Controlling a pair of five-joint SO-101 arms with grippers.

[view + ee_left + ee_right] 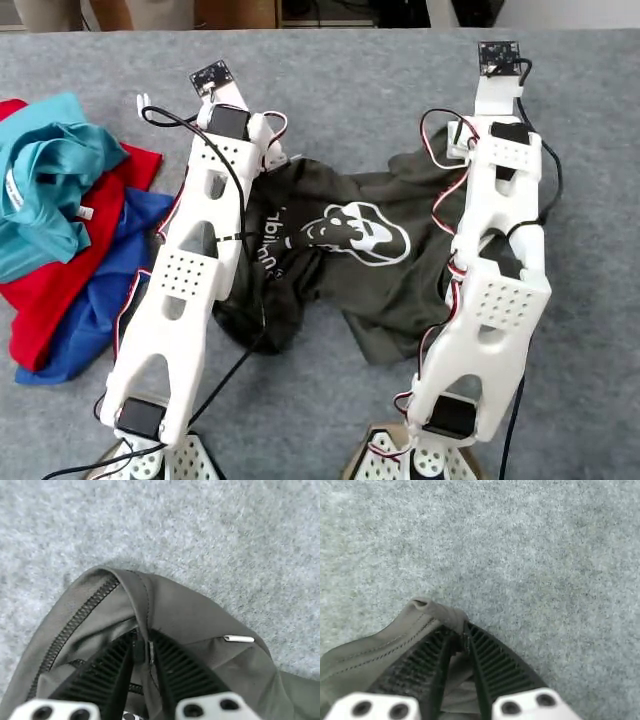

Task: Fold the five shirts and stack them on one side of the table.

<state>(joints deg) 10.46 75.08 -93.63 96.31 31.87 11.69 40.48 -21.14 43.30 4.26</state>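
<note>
— With the left gripper [142,652], pinching a fold of the dark shirt [200,615], pressing both jaws together on the cloth just beside a stitched seam [75,622].

— And with the right gripper [465,640]?

— Clamping likewise, squeezing a hemmed corner of that same garment between closed jaws.

— Holding two points for what reason?

— Judging from the task, taking the far edge at about eleven and one o'clock of the garment, probably for spreading it flat or drawing it over into a fold. Lying crumpled at the middle of the grey table [400,90], and bunching most toward seven o'clock.

— Waiting elsewhere?

— Lying heaped at nine o'clock, with the teal shirt [45,185] on top, the red shirt [60,290] beneath and the blue shirt [100,310] spilling toward six. Showing no fold yet; likely being kept clear of the working space.

— Reading anything?

— Seeing a white figure [360,232] and white lettering [272,245] on the dark chest, partly hidden under an arm [200,260]; leaving that unread. Spotting a small white tag [86,212] on the teal cloth, too small for making out.
</note>
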